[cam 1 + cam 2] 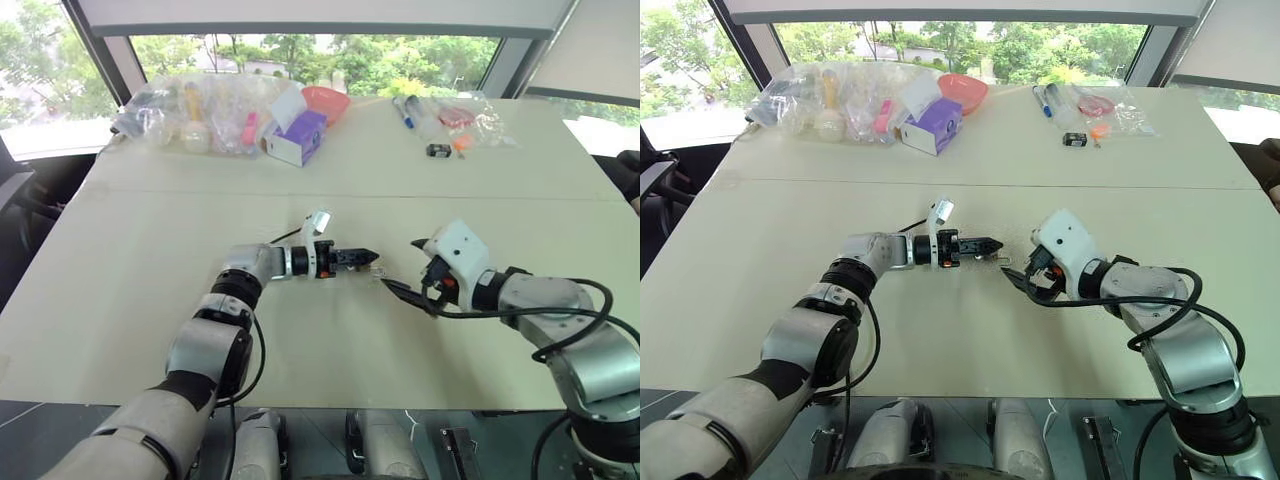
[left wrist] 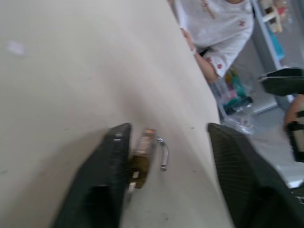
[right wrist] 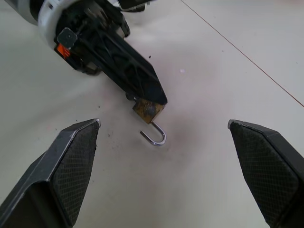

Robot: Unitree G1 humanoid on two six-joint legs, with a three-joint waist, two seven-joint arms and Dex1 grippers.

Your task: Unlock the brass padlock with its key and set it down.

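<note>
The brass padlock [image 3: 148, 109] rests on my left gripper's lower finger, just above the cream table [image 1: 150, 260], its silvery shackle [image 3: 155, 137] swung out like a hook. In the left wrist view the padlock [image 2: 141, 156] rests against the inner side of one finger [image 2: 111, 171]. My left gripper [image 2: 167, 127] points level toward the right, and its jaws stand partly open with the padlock between them. My right gripper [image 3: 164, 124] is open, faces the lock from the other side and stays a short way off it. I cannot make out the key.
Clear bags of small items [image 1: 190, 115], a purple-and-white box [image 1: 297, 137], a red bowl [image 1: 325, 100], markers and a small black-and-white object [image 1: 438, 150] line the table's far edge. A person in a white shirt [image 2: 213, 28] is beyond the table.
</note>
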